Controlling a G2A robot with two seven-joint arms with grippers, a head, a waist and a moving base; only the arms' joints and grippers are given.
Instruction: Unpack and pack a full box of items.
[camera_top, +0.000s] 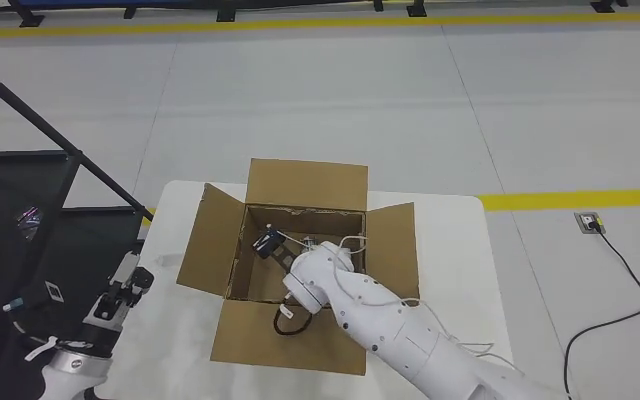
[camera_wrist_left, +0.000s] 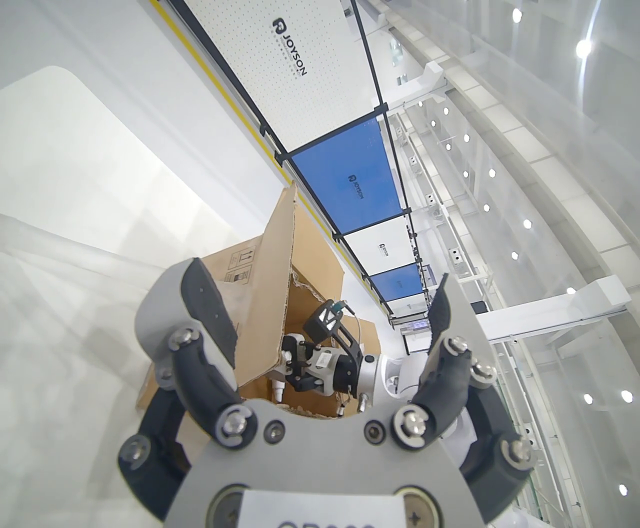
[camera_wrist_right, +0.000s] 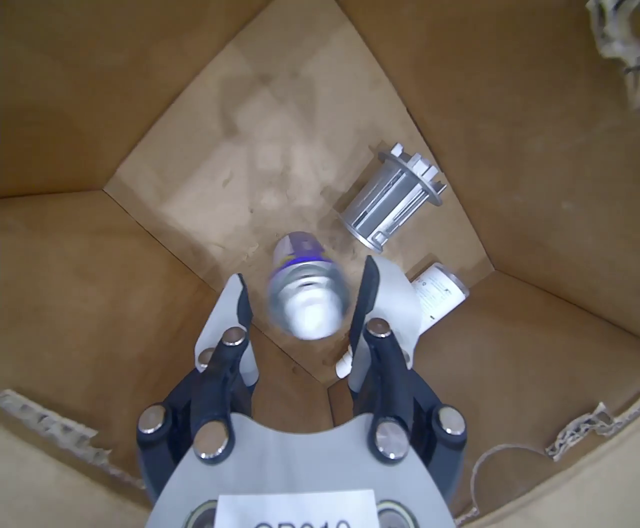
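Note:
An open cardboard box (camera_top: 305, 185) stands on the white table (camera_top: 450, 230), flaps spread. My right arm goes down into it from the near side. Inside the box, my right gripper (camera_wrist_right: 305, 272) is open. A blurred silver can with a blue band (camera_wrist_right: 305, 290) sits between its fingers (camera_wrist_right: 367, 295) with a gap on each side. On the box floor (camera_wrist_right: 200, 165) lie a grey finned metal part (camera_wrist_right: 395, 200) and a white bottle (camera_wrist_right: 440, 295). My left gripper (camera_wrist_left: 320, 285) is open and holds nothing, left of the box (camera_wrist_left: 270, 280) at the table's near left corner (camera_top: 135, 280).
A black mesh frame (camera_top: 40, 210) stands just left of the table. The box's left flap (camera_top: 210, 240) juts out toward the left arm. Bare tabletop lies right of the box. A cable (camera_top: 600, 330) runs across the floor at the right.

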